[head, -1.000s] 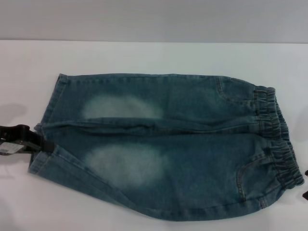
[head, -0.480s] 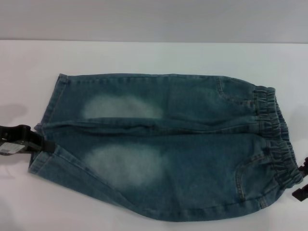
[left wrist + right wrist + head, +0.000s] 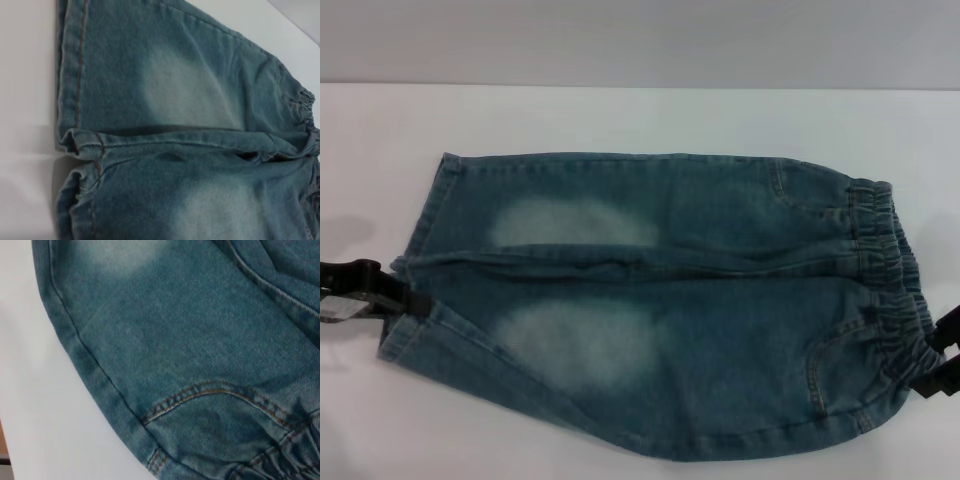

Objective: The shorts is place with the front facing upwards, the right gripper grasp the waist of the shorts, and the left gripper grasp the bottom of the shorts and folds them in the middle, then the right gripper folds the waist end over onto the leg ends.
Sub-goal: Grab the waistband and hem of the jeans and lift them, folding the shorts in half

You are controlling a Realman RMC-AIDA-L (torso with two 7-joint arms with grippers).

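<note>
The shorts (image 3: 670, 300) lie flat on the white table, front up, with pale thigh patches. The waist of the shorts (image 3: 890, 270) points right and the bottom of the shorts (image 3: 415, 265) points left. My left gripper (image 3: 408, 298) grips the hems, where the two leg ends meet. My right gripper (image 3: 942, 358) stands open at the near end of the waistband, one finger on either side of its edge. The left wrist view shows the leg hems (image 3: 70, 75) close up. The right wrist view shows a curved pocket seam (image 3: 210, 390) and elastic gathers (image 3: 285, 460).
The white table (image 3: 620, 120) extends around the shorts, with a grey wall (image 3: 620, 40) behind its far edge. Bare tabletop shows beside the denim in the right wrist view (image 3: 40, 415).
My right gripper has come in from the right edge and reached the near end of the waistband. The left gripper and the shorts have stayed put.
</note>
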